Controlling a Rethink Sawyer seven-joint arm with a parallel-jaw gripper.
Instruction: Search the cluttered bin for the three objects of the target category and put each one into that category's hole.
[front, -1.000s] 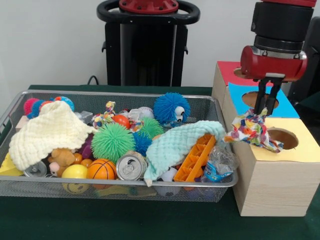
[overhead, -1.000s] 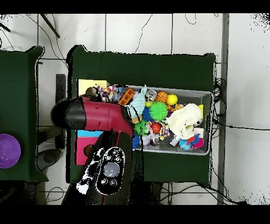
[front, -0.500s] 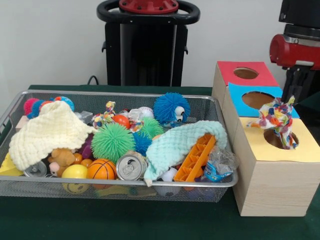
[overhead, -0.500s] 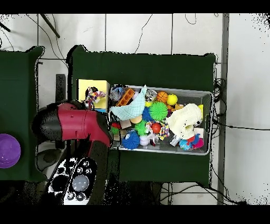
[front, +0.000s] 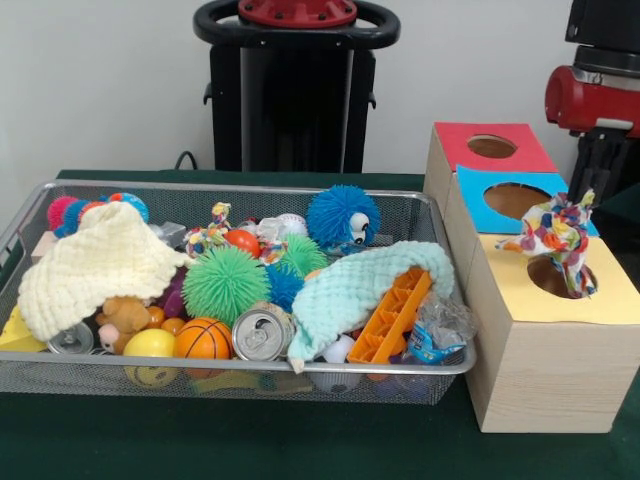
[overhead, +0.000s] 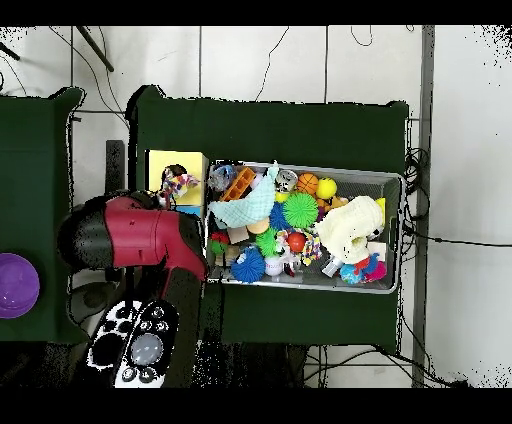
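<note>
While I look through the front camera, I see the multicoloured rope toy draped over the hole in the yellow-topped box, its lower end hanging into the opening and its knotted top sticking up above it. The hand stands just behind and to the right of the toy, a dark piece below the red arm; I cannot tell whether it grips the toy or how its fingers stand. Behind the yellow top sit the blue-topped box and the red-topped box, each with a round hole. To the left of the boxes, the wire-mesh bin on the green desk holds a cream cloth, a mint cloth, a green spiky ball, a blue spiky ball, an orange plastic tray, a drink can, a small basketball and a second rope toy near the back.

From the overhead camera, I see the arm covering the blue and red tops, with the rope toy lying on the yellow top just beside the bin. The hand itself is hidden under the arm here. A purple round thing sits at the far left edge.
</note>
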